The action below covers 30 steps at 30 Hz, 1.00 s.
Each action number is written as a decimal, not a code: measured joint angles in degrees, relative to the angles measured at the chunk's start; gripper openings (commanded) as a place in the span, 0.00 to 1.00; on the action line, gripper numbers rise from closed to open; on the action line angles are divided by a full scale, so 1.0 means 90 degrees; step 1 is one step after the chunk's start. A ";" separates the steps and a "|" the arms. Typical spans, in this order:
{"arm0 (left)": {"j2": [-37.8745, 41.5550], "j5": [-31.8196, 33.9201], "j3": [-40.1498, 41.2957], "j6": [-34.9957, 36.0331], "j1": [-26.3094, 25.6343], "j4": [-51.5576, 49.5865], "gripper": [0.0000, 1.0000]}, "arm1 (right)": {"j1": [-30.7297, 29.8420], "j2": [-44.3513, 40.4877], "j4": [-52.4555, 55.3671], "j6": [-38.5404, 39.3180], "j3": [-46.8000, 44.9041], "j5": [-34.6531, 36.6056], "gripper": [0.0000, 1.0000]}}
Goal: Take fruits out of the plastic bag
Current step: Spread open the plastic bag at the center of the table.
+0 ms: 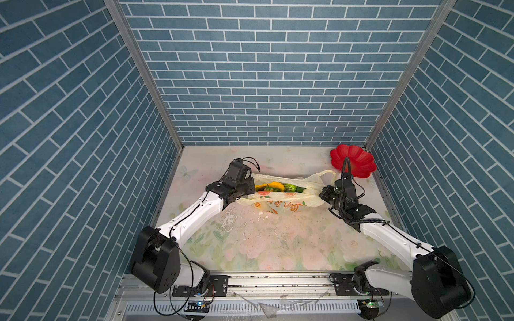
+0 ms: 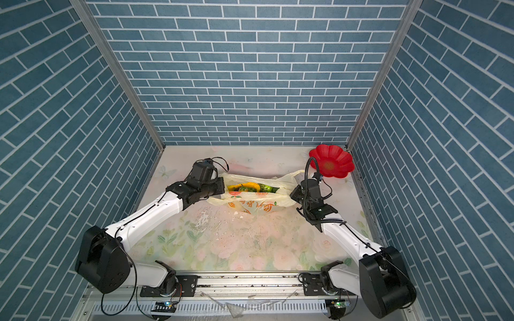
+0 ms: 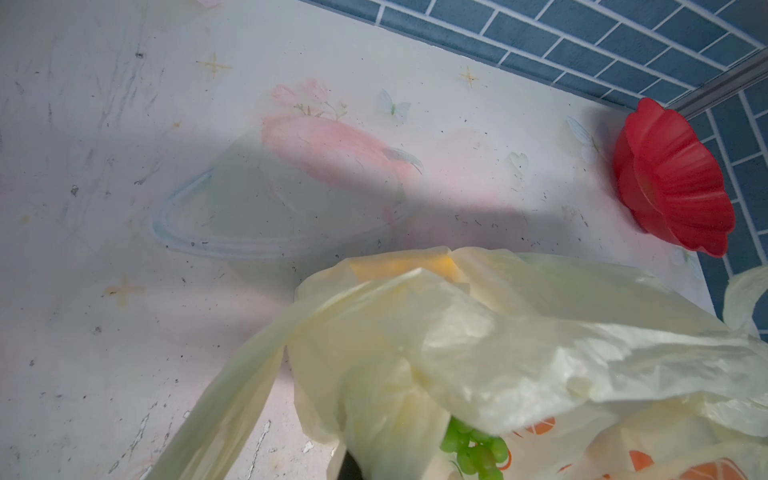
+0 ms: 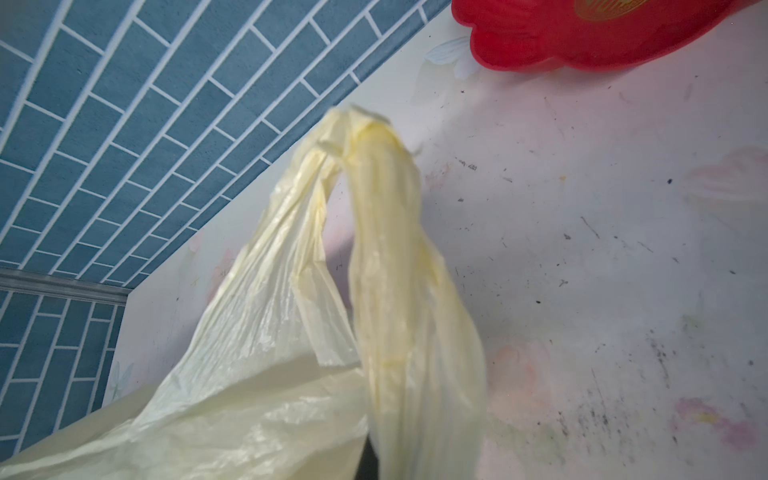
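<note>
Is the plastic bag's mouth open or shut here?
Open. In both top views the plastic bag gapes along its top, stretched between left gripper and right gripper; fruits show inside.

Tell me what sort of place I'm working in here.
Probably a robot test booth, not a real room: blue brick-print walls on aluminium frame posts, a floral-print tabletop, and a mounting rail along the front edge.

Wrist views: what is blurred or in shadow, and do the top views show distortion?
Left wrist view: the plastic bag near the lens is soft, a broad shadow band crosses the table, and the red plate is sharper. Right wrist view: the bag's handle loop is smeared, while table specks behind it are clearer. Both top views: evenly lit, the bag is sharp, and the brick walls splay outward from wide-angle distortion.
</note>
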State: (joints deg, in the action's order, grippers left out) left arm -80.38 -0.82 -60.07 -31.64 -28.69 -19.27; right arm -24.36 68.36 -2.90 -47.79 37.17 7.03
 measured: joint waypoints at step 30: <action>0.0143 0.0559 0.0075 0.0257 -0.0697 0.0078 0.07 | -0.2514 0.1940 0.5751 0.2467 0.4364 0.2188 0.81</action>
State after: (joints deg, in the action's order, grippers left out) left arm -79.09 4.21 -59.40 -29.32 -34.96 -18.57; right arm -46.98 85.82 48.86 -25.58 76.44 26.72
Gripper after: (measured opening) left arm 0.070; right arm 0.821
